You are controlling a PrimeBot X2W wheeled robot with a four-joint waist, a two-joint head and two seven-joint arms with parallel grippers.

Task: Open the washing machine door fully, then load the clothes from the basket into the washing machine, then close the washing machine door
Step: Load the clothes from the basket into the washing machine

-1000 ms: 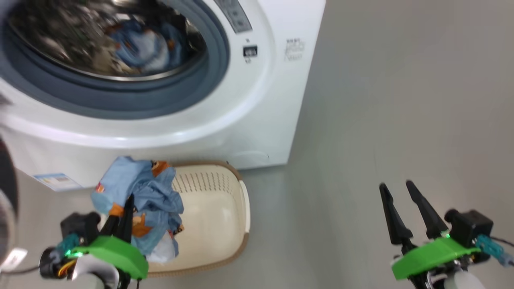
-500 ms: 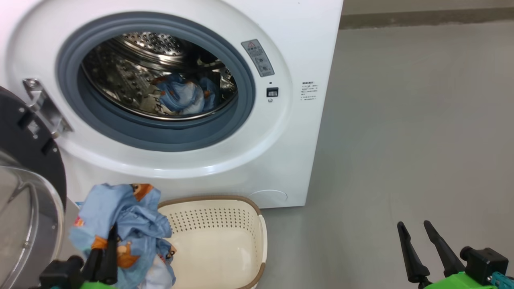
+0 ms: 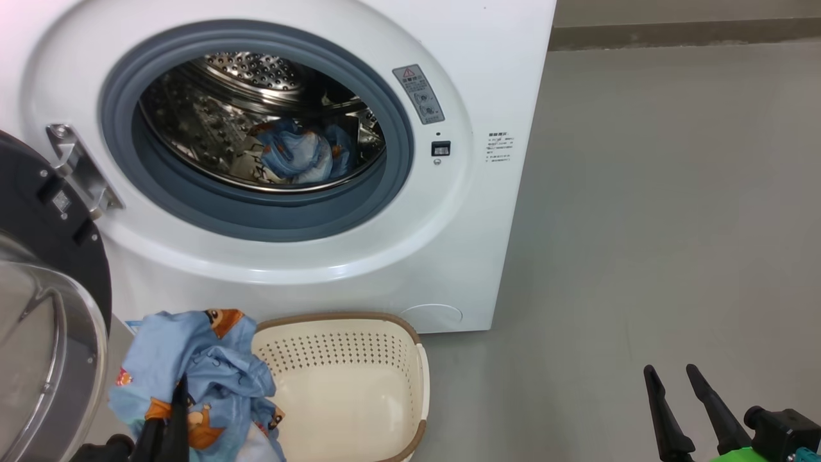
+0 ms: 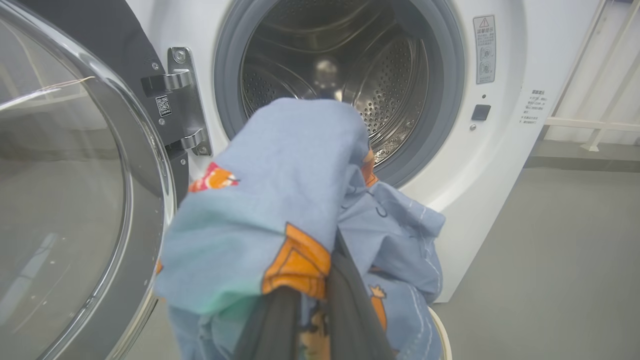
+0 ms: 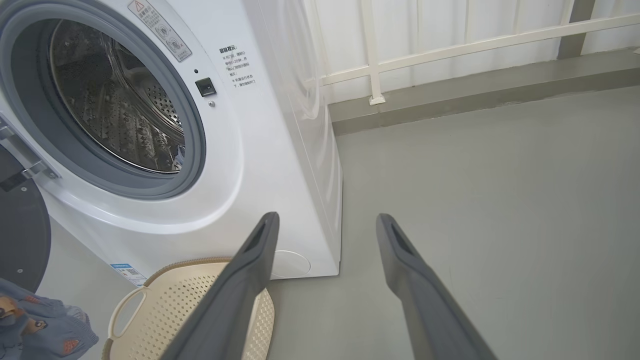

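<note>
Grey floor [image 3: 641, 192], washer [image 3: 474, 212] front-on, door [image 3: 25, 186] swung wide at left. L gripper [image 4: 315, 320] clamped tight on blue bear cloth [image 4: 280, 200], bundle at left rim of basket [image 3: 333, 317], below drum [image 3: 244, 70] mouth. R gripper [image 5: 325, 217] spread wide, empty. Lift to clear grey seal [image 3: 256, 221], push deep before release. Lower end cut off in view, prob. trails.

Smooth, pale grey floor [image 3: 641, 224] with a faint sheen. A white front-loading washing machine [image 3: 487, 256] stands directly on it at the left. Just in front of the machine's base sits a small cream basket [image 3: 340, 350] with perforated sides and a brown rim; whether it touches the machine cannot be told. Along the far edge the floor meets a low grey kerb [image 5: 475, 92], on which a white railing [image 5: 372, 60] stands.
</note>
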